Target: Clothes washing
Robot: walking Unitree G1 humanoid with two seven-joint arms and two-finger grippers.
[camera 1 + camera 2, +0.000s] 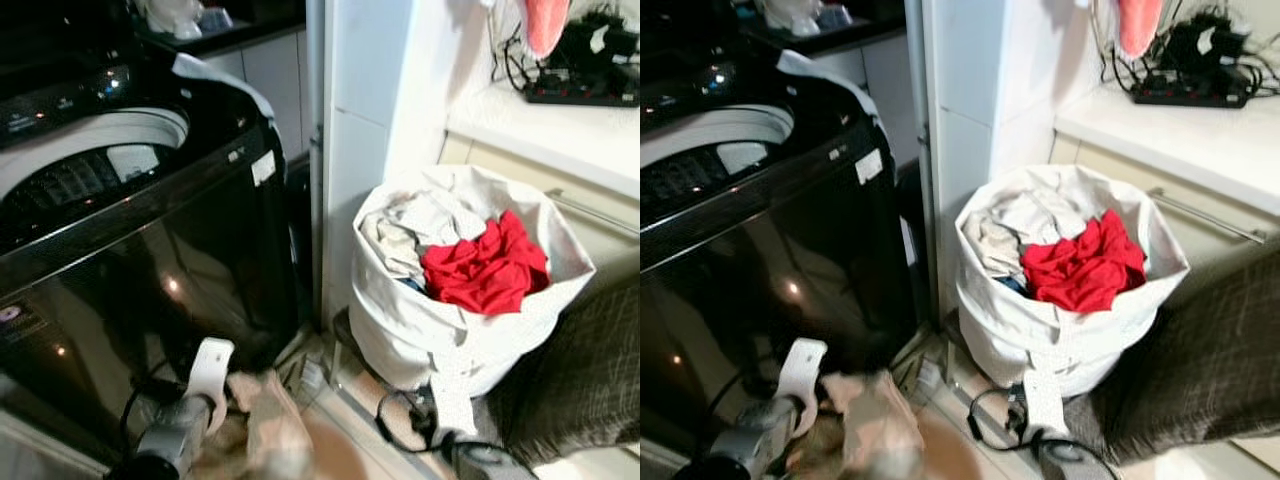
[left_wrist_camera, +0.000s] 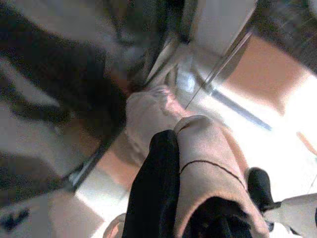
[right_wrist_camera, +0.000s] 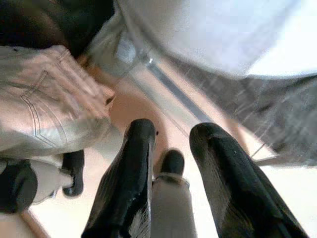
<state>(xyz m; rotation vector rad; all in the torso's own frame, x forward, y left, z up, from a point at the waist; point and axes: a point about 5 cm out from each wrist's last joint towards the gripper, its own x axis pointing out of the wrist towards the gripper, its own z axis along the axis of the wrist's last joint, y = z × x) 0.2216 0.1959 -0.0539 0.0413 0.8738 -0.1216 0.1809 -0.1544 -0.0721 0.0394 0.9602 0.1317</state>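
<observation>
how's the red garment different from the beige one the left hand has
The red garment is bright and lies bunched on top of the laundry in the white basket; the beige garment is pale, with visible seams, and is gripped by the left hand low in front of the washing machine. Both are crumpled clothes.

My head views are fairly bright but soft. The washing machine (image 1: pixel 150 260) front is glossy black, showing small glints of lamp glare, and the white laundry bag (image 1: pixel 440 330) is evenly lit. Near my left arm (image 1: pixel 175 430) everything smears with motion blur. My wrist views are blurred too, with the floor (image 2: pixel 277 129) blown out to white.
</observation>
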